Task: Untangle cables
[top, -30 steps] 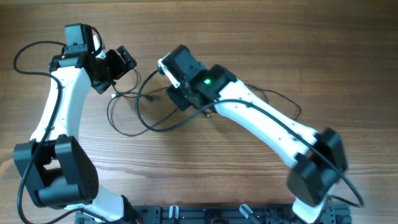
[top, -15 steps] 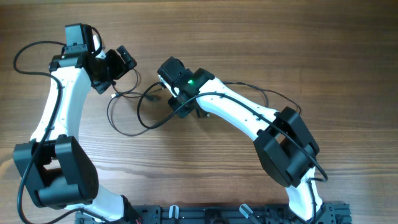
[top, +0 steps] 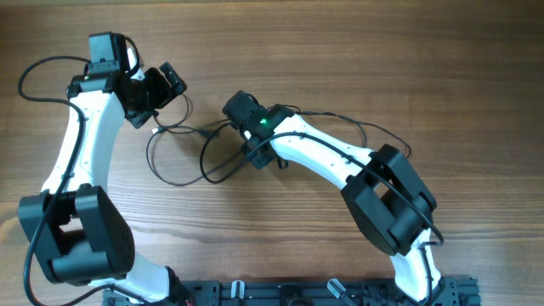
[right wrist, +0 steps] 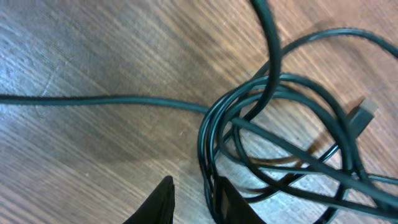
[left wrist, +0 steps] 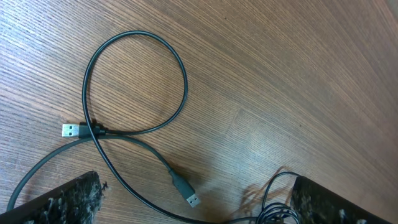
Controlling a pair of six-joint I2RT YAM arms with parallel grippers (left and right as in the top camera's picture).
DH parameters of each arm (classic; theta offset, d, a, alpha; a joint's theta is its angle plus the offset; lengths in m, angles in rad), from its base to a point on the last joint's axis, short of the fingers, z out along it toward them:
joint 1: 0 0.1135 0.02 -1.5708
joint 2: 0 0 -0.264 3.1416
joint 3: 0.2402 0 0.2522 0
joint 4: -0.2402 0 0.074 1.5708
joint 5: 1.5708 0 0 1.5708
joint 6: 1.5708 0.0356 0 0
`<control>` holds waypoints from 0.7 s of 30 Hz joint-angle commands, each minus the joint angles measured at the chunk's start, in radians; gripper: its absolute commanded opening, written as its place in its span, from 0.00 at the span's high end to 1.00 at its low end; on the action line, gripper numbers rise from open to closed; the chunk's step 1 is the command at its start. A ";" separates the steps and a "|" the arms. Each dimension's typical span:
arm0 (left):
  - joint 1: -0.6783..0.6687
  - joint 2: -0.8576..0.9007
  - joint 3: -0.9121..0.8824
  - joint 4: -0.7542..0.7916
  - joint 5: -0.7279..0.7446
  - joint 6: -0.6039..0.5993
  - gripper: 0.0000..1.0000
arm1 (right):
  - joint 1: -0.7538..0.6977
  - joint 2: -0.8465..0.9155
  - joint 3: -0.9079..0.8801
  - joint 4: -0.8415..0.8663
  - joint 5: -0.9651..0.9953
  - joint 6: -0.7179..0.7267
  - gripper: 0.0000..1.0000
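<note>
Cables [right wrist: 93, 99] lie looped mid-bench, toward the left edge; light, limp, probably springy. Right gripper [right wrist: 193, 186] sits nearly closed at the knot, hold unclear. Left gripper [top: 157, 93] gapes wide, empty. Best pinch: beside a free plug [left wrist: 69, 130].

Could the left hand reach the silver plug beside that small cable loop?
Probably yes: the left hand hangs open over it, and the plug lies uncovered on the table.
</note>
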 commanded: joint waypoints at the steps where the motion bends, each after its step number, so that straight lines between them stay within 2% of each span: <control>1: 0.003 -0.021 -0.006 0.003 0.014 0.016 0.00 | -0.002 -0.008 -0.009 0.018 0.047 -0.022 0.77; 21: 0.003 -0.021 -0.006 0.003 0.014 0.016 0.00 | -0.003 0.050 -0.016 0.042 0.072 -0.046 0.78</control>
